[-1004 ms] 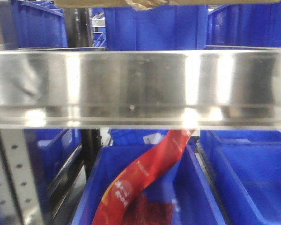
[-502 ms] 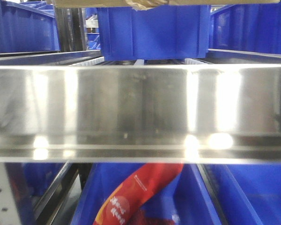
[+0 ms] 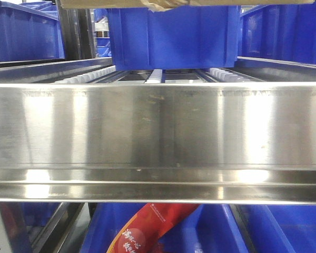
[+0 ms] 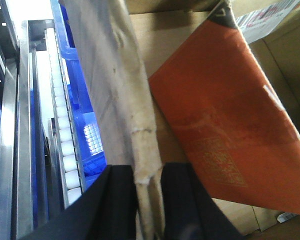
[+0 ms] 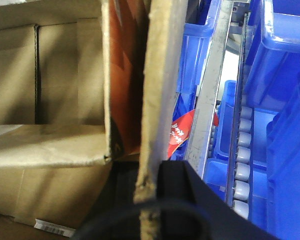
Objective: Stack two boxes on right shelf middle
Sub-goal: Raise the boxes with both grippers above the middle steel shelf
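Cardboard box (image 3: pixel 200 2) is held higher than the front edge of the shelf (image 3: pixel 158 132) and not yet set on it. One wall is clamped tight in the left gripper (image 4: pixel 149 200), the opposite wall in the right gripper (image 5: pixel 150 182). If lowered too early, its bottom could be caught on that edge, or the thin walls torn. Compared with a second ago, the edge is seen lower and the rollers (image 3: pixel 155 75) are exposed.
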{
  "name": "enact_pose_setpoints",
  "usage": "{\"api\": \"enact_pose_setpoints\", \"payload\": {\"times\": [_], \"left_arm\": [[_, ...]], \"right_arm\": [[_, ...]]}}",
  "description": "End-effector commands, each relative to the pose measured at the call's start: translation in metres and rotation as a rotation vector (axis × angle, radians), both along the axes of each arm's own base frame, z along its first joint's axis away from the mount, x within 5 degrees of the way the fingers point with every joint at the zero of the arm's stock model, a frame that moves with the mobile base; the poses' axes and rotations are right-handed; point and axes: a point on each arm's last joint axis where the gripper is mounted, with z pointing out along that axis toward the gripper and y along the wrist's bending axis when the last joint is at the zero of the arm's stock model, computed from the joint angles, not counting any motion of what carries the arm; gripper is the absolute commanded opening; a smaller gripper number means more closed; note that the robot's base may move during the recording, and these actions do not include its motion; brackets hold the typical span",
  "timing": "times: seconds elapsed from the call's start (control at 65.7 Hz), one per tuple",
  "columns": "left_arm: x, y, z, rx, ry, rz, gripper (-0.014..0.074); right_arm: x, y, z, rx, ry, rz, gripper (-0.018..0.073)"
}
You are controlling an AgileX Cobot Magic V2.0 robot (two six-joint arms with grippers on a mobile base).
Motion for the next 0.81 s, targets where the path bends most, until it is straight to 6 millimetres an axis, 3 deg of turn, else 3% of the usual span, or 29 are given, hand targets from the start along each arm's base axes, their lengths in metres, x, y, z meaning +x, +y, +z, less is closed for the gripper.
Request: {"api": "enact_pose_setpoints", "payload": {"times": [0.0,0.791], "left_arm": [[-0.0031,0.0041,0.0108,-0.004,-0.081,0.007,-0.0111],[-0.0025,0.0039,0.0123,-0.01,-0.098,0.007,-0.0111]], "right_arm": [[-0.001,-0.0054,0.0084,-0.022,-0.071,-0.029,-0.0151],[0.0002,-0.0054,0.0105,-0.016,-0.097,-0.034,-0.0151]]}}
